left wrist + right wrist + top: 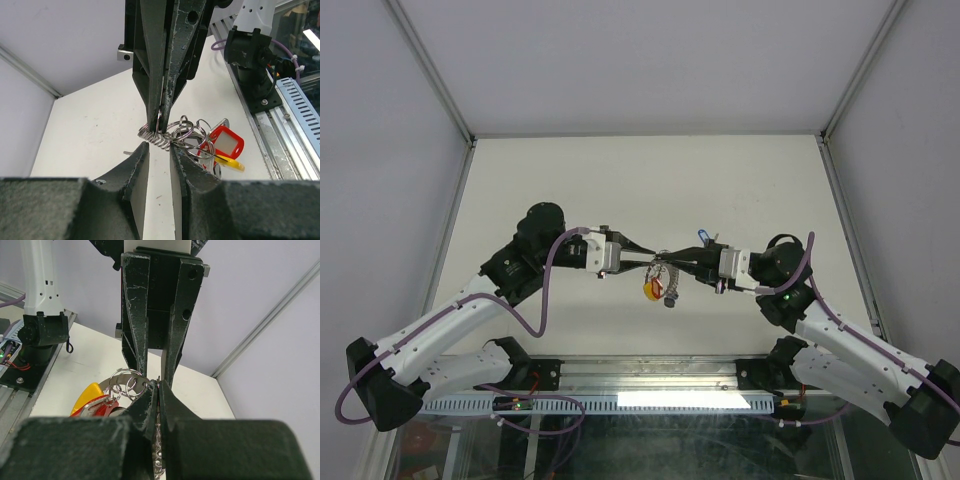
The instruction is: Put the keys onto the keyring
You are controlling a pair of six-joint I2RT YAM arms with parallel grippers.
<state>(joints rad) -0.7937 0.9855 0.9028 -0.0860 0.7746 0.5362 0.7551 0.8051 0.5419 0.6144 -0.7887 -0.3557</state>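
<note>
Hanging by small wire loops (pixel 186 131) from the ribbed, coil-like, silvery-grey metal keyring (pixel 152 138) are a silver key with a red oval plastic tag (pixel 226 142) and another with a yellow oval tag (pixel 231 163). The top view seems to show a dark-tagged key (pixel 670 299) in the same bunch. I judge that 2 keys, probably 3, are threaded.

A blue oval tag (pixel 705 236) shows apart from the bunch, just beside the right arm's wrist and over the white table (pixel 570 180). At least 1 key therefore looks left to do. I cannot tell whether more remain out of sight.

The keyring is up off the table, between the 2 arms, where their tips meet nose to nose.

The right gripper (pixel 158 392) is clamped fully closed. Its black fingers are pressed together on the keyring's metal, and ribbed coil shows between them lower in its own view.

The left gripper (pixel 159 150) has its jaws a narrow gap apart, and a stretch of the coil lies across that gap right at the tips. I cannot tell whether it pinches the coil or only brackets it.
</note>
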